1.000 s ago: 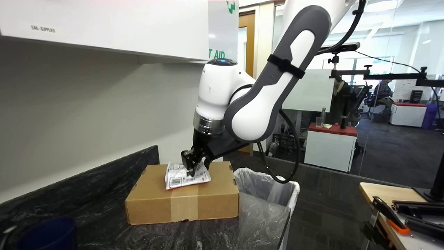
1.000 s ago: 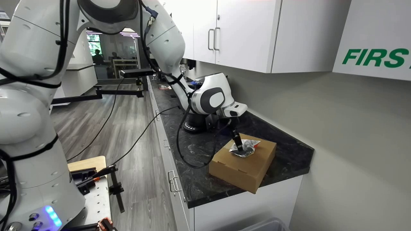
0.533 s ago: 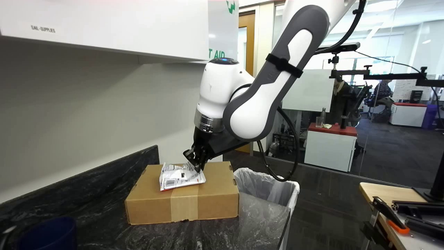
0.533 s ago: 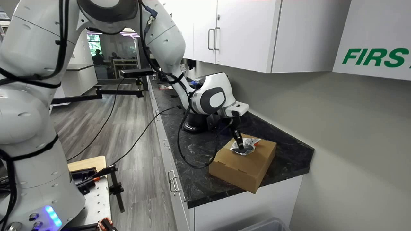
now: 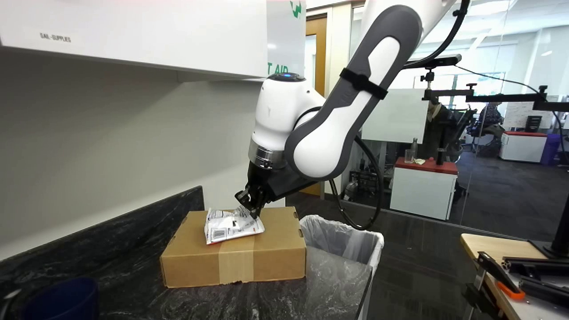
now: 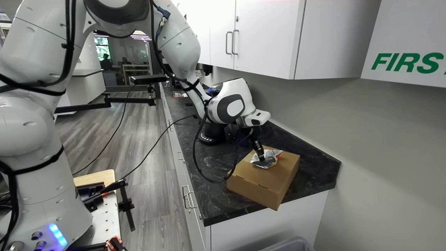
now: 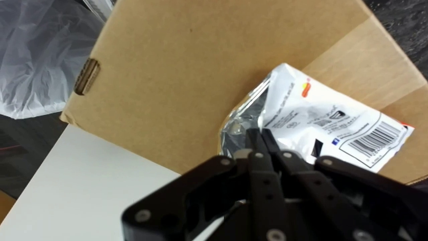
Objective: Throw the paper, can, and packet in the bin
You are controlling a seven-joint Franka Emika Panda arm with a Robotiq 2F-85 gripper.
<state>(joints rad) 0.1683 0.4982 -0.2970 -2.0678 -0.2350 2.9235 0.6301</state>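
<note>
The packet (image 5: pixel 229 227), crinkled white with dark print and a silver foil inside, lies on top of the brown cardboard box in both exterior views. My gripper (image 7: pixel 260 130) is shut on it, with a fold of the packet (image 7: pixel 334 122) pinched between the fingertips. From an exterior view the gripper (image 6: pixel 261 158) points down at the foil side of the packet (image 6: pixel 272 161). Beside the counter's end stands the bin (image 5: pixel 378 245), whose whitish liner also fills the upper left of the wrist view. The paper and the can are out of view or hidden.
The cardboard box (image 5: pixel 278 244) sits on the dark counter (image 5: pixel 333 280) near its end, under the packet and beside the bin. A dark blue container (image 5: pixel 62 300) stands at the near left. White cabinets (image 5: pixel 133 35) hang above. A cable loop (image 6: pixel 195 157) dangles from the arm.
A second ago the fingers stood apart around the packet; they have since come together on it. The packet shifted slightly left in an exterior view, and the gripper stayed at about the same height.
</note>
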